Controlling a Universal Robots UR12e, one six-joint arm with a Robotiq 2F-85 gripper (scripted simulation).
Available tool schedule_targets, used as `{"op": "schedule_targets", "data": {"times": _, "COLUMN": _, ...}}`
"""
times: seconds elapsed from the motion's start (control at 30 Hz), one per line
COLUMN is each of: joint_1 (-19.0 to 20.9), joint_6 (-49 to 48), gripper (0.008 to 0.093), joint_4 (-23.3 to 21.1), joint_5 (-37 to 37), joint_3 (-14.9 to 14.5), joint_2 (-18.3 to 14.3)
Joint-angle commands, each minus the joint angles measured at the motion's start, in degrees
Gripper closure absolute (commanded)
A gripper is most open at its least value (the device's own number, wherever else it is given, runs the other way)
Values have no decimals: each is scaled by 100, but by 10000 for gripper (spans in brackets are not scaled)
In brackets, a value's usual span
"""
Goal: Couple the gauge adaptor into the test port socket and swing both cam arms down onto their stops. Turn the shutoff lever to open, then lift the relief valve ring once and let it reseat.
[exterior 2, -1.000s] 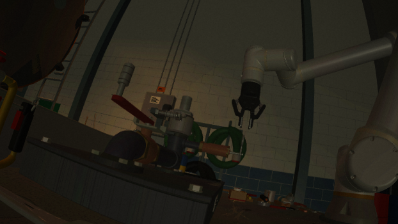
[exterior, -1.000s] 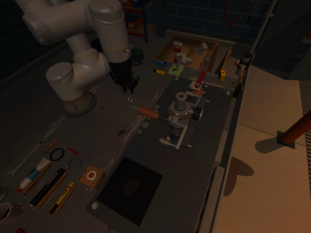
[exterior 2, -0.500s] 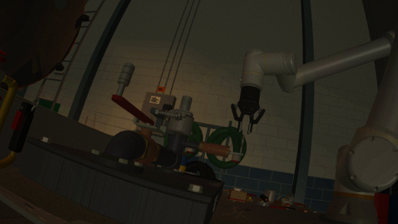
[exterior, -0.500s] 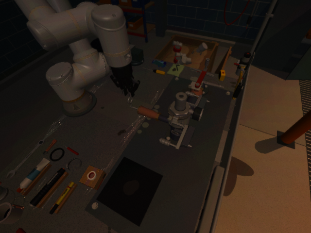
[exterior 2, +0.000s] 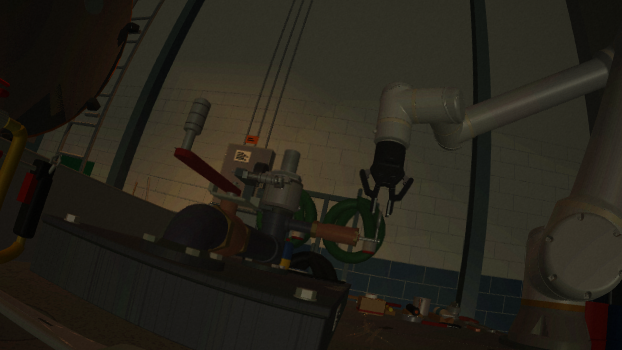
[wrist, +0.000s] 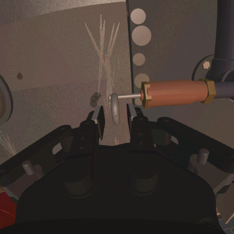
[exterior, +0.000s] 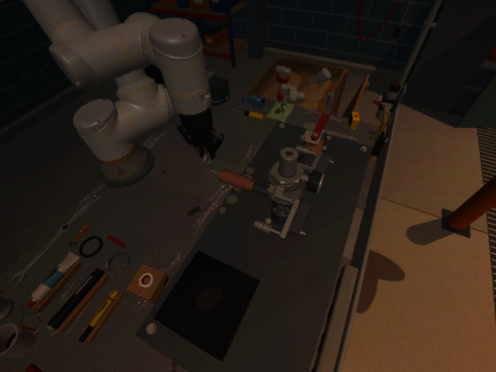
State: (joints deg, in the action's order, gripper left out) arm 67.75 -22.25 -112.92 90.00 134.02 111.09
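The relief valve ring (wrist: 115, 111) hangs from a thin stem at the free end of the copper relief valve body (wrist: 175, 93), which sticks out sideways from the pipe assembly. The gauge adaptor (exterior: 287, 162) stands upright in the test port socket, with a cam arm (exterior: 267, 227) lying low at the front. The red shutoff lever (exterior: 320, 125) rises behind the socket. My gripper (wrist: 114, 114) hovers just above the ring (exterior 2: 370, 243), fingers (exterior 2: 382, 209) either side of its line in the wrist camera. It is partly open and holds nothing.
The dark base plate's left edge runs just under the valve body, with pale discs (wrist: 139, 35) along it. A black mat (exterior: 208, 302) lies in front. Hand tools (exterior: 72, 280) lie at the front left, and a wooden tray (exterior: 300, 82) sits at the back.
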Motion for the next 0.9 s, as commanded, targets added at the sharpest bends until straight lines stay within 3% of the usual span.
{"op": "schedule_targets", "data": {"times": 0.0, "joint_1": 0, "joint_6": 0, "gripper": 674, "joint_4": -13, "joint_5": 0, "joint_3": 1, "joint_2": -4}}
{"op": "schedule_targets", "data": {"times": 0.87, "joint_1": 0, "joint_6": 0, "gripper": 674, "joint_4": -162, "joint_5": 0, "joint_3": 90, "joint_2": -63}}
